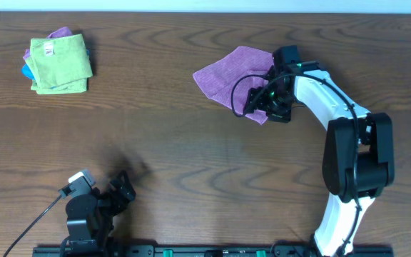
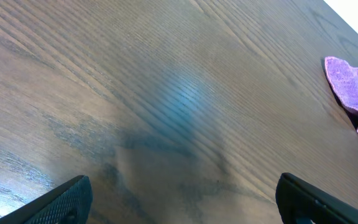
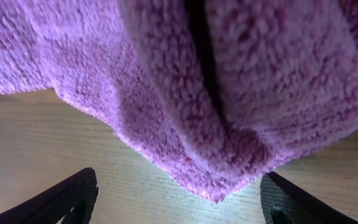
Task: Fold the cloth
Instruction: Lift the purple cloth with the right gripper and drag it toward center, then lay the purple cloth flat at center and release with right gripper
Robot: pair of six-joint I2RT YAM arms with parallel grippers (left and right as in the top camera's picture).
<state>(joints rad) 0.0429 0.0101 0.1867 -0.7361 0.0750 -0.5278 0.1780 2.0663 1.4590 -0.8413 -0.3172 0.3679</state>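
The purple cloth lies crumpled on the table at centre right. It fills the top of the right wrist view, and its near corner hangs down between my fingers without touching them. My right gripper is open over that near corner. My left gripper is open and empty at the front left, far from the cloth. The cloth's edge shows at the far right of the left wrist view.
A stack of folded cloths sits at the back left, with a lime-green one on top and blue and purple edges showing beneath. A black rail runs along the front edge.
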